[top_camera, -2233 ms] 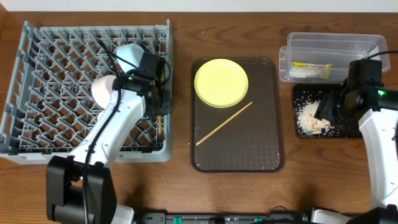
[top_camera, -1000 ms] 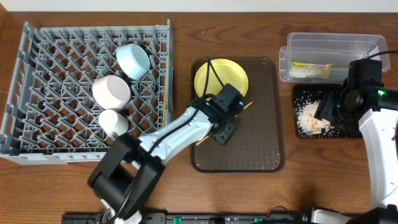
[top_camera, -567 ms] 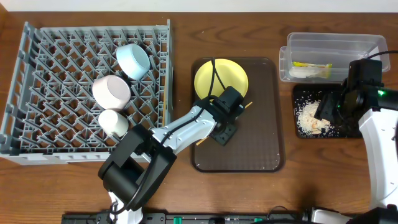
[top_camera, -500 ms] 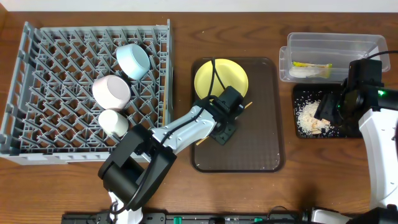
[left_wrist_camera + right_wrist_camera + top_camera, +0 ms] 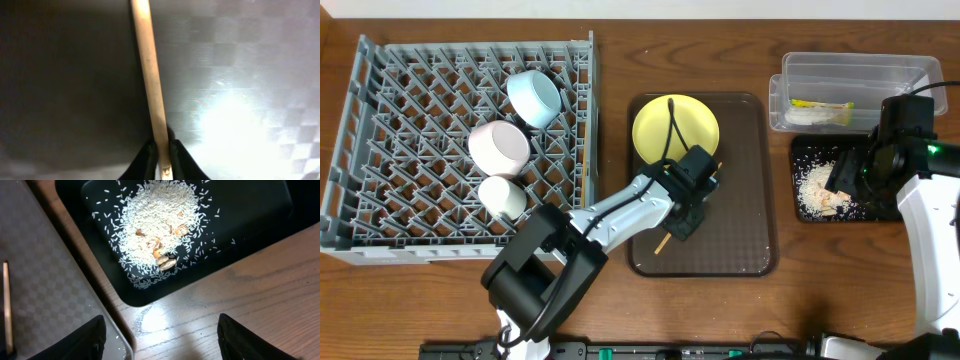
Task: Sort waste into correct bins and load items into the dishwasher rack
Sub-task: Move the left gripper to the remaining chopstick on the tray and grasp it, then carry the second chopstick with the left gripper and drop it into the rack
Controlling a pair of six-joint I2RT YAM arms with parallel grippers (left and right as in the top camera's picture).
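Note:
My left gripper is down on the brown serving tray, shut on a thin light wooden chopstick. The left wrist view shows the jaws pinching the chopstick near its middle. The yellow plate lies at the tray's far end. The grey dishwasher rack holds the light blue bowl, the white bowl and the small white cup. My right gripper is open and empty by the black tray that holds the rice scraps.
The clear container at the back right holds the yellow-green wrapper. The black tray with rice sits just in front of it. The brown tray's right edge lies close to the black tray.
My left arm has swung from the rack to the brown tray and closed on the chopstick, which now lies at a steeper angle. The right arm has not moved.

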